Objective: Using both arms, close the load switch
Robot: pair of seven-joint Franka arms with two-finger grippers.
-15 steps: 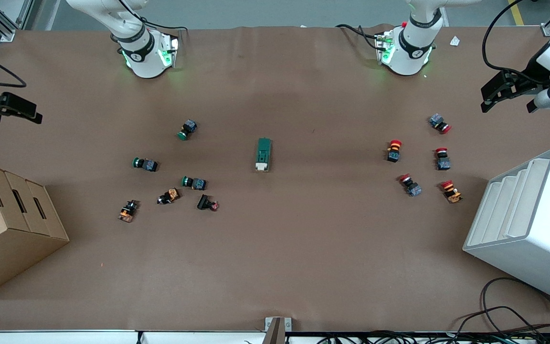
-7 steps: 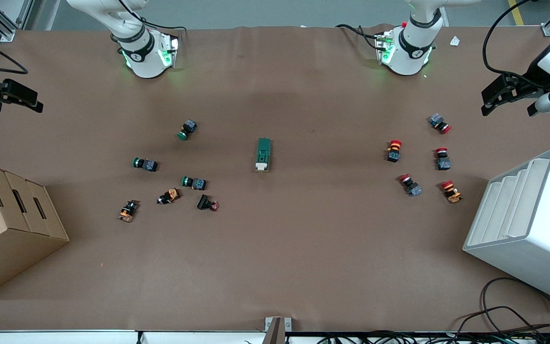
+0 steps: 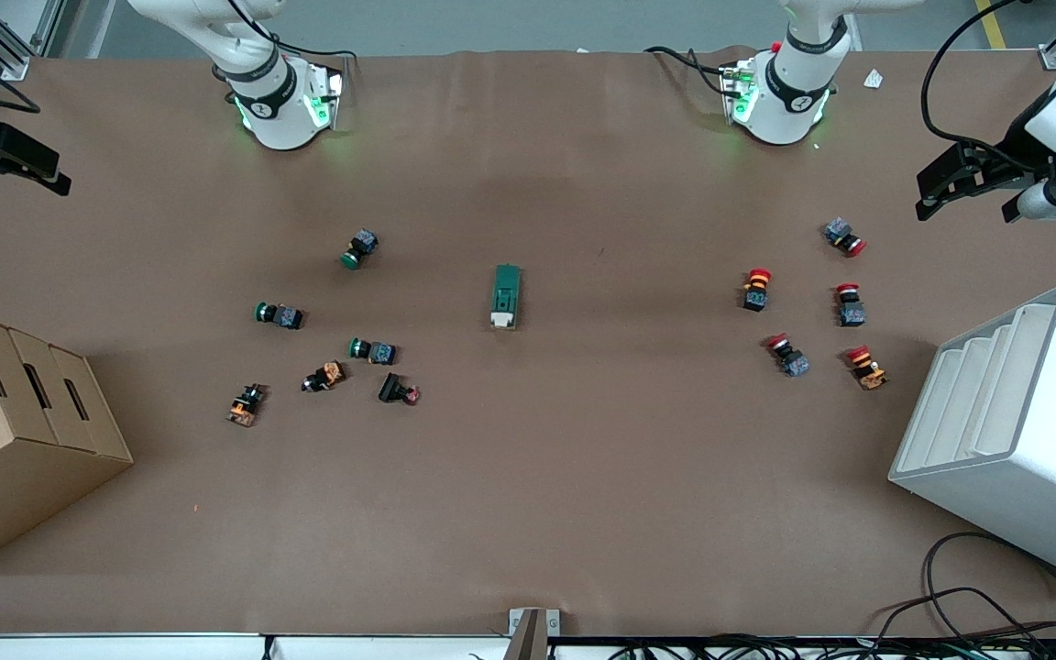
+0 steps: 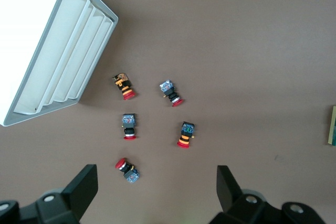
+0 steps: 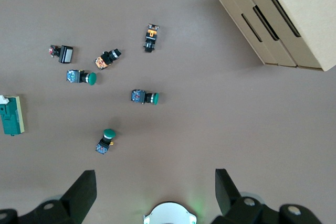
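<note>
A cardboard box [image 3: 15,431] is seen at the right arm's end of the surface [image 3: 528,477], a white stepped bin [image 3: 1014,431] at the left arm's end. Green pushbuttons [image 3: 360,248] and red pushbuttons [image 3: 755,289] are scattered between.

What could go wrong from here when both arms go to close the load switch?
The load switch lies loose on the table, so a push from one open gripper alone may slide it. The left gripper and right gripper are high at the table ends; descending, they might knock the red pushbuttons or green pushbuttons.
</note>
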